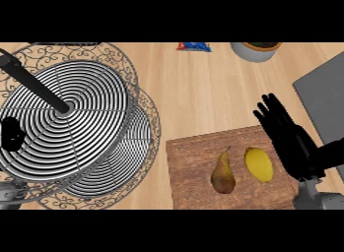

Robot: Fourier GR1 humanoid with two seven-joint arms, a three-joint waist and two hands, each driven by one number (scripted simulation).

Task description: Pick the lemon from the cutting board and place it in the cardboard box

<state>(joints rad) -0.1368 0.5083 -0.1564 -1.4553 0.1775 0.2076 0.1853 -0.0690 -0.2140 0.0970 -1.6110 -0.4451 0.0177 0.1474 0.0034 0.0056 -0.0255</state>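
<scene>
As the robot looks steeply down in the head view, its right hand hangs over the right edge of the cutting board, fingers straight and spread, holding nothing. The lemon lies on the board just left of that hand, close beside the palm; whether the two touch cannot be told. A pear lies on the same board to the lemon's left, stem end pointing away from the robot, with a narrow strip of board between the two fruits. The board itself rests on the pale wooden surface at lower centre-right. A grey forearm rises from the lower right corner to the black hand. Behind the hand, a grey box runs along the right edge of the view. On the left, a tiered wire basket of concentric rings and scrolled edging fills much of the view, a dark rod rising from its centre; a small black shape shows at its left side, and it cannot be told what it is. At the far edge of the surface stand a grey pot with a dark inside and, to its left, a small blue and red packet
</scene>
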